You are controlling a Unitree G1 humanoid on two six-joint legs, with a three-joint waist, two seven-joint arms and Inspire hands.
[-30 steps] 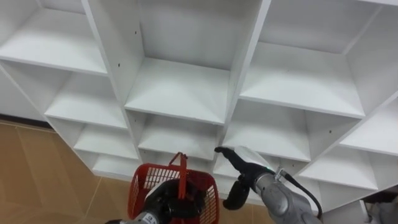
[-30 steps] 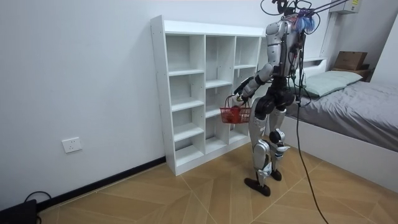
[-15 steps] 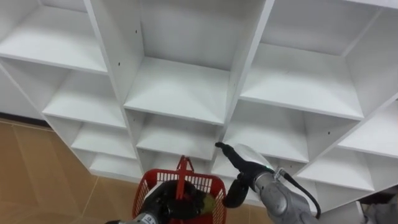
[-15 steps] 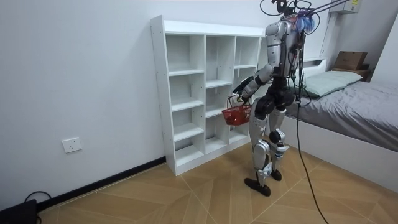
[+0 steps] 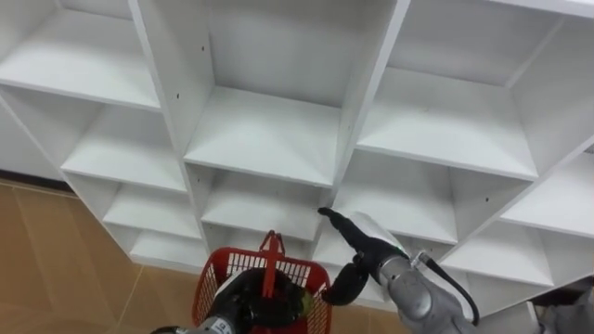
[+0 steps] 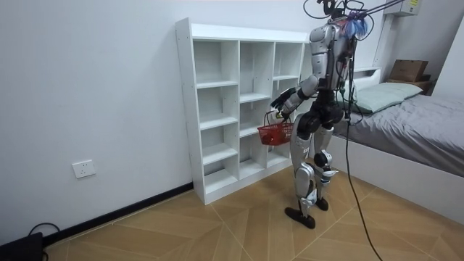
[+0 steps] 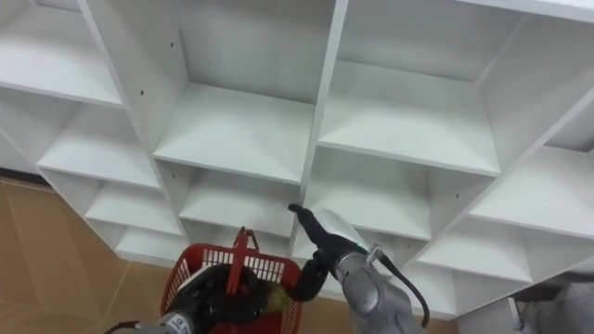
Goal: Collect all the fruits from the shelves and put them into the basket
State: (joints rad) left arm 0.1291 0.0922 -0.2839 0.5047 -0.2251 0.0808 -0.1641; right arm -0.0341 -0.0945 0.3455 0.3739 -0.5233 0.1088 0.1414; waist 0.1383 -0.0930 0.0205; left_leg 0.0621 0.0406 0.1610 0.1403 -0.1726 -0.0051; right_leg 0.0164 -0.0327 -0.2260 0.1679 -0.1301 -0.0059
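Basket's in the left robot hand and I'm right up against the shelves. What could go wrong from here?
1. The red basket hangs by its handle from the left robot hand, close to the front edges of the shelf unit. A step forward could knock it and set it swinging.
2. The right robot hand is open, fingers straight, just short of the upright divider. Reaching in could jam them against it.

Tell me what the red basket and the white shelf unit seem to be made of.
Basket: likely moulded plastic, uniform red, with open lattice walls and a thin rigid handle. Shelf unit: probably laminated board, smooth matt white, with flat panels and small drilled peg holes.
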